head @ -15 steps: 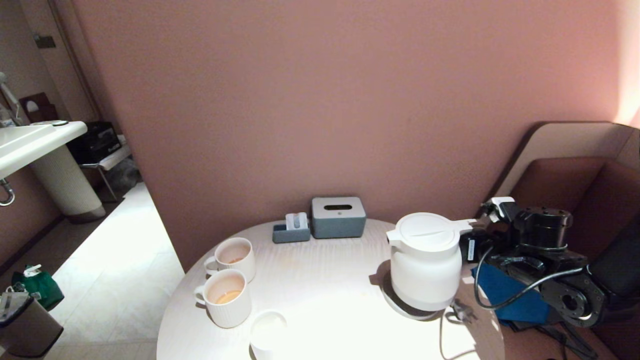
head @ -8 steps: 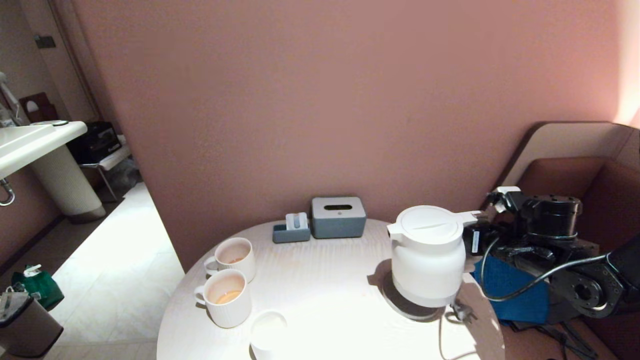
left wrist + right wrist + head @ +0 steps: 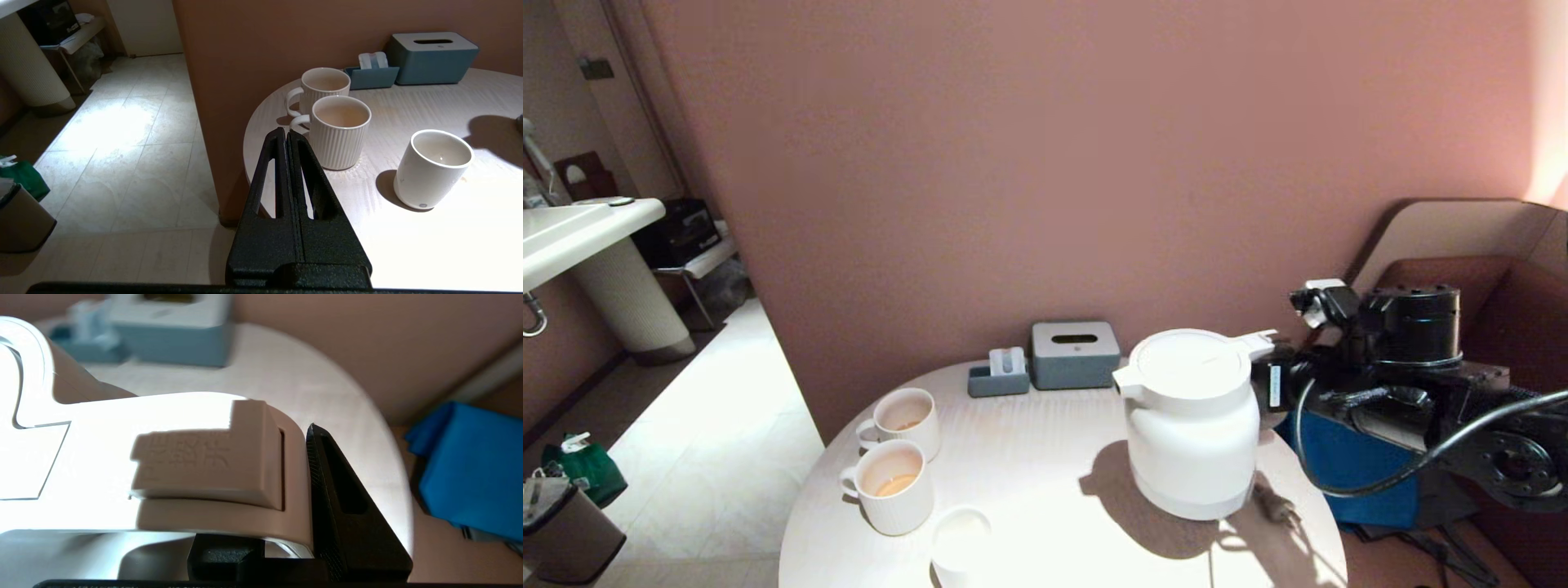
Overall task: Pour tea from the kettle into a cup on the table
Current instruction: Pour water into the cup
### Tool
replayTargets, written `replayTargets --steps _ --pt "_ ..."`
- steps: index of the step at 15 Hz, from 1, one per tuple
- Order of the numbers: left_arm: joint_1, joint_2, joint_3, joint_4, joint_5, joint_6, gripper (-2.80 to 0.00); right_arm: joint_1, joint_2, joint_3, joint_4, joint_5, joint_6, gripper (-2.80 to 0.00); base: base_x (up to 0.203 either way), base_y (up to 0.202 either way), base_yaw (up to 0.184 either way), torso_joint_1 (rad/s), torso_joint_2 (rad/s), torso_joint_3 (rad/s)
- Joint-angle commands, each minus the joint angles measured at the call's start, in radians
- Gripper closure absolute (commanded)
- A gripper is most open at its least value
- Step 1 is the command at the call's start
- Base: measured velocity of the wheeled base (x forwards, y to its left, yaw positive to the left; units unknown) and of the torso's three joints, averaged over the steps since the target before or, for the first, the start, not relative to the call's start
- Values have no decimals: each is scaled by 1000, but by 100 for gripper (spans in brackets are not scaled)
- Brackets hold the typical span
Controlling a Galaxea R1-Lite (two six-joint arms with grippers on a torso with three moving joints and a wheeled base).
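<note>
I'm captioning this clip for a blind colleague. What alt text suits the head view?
The right gripper holds a white kettle by its handle above a round table, right of two ribbed mugs and a small cup.

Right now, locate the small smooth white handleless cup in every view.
Head view: cup at the table's near edge, bottom centre, just right of the nearer ribbed mug.
Left wrist view: cup right of centre, beside that mug.
Right wrist view: not in it.
Shared landmark: grey-blue tissue box.
</note>
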Motion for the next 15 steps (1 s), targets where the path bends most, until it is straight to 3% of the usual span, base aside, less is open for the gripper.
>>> replayTargets --steps 1,5,11,15 --pt "0 1 0 0 0 0 0 99 -50 -43 40 -60 2 0 0 0 0 0 0 0" --pt "0 1 0 0 0 -1 0 219 -47 -56 73 -141 3 0 0 0 0 0 0 0" --pt "0 1 0 0 0 -1 0 358 -43 -13 72 -170 10 0 0 0 0 0 0 0" --pt "0 1 0 0 0 -1 0 435 9 1 69 -230 7 0 0 0 0 0 0 0"
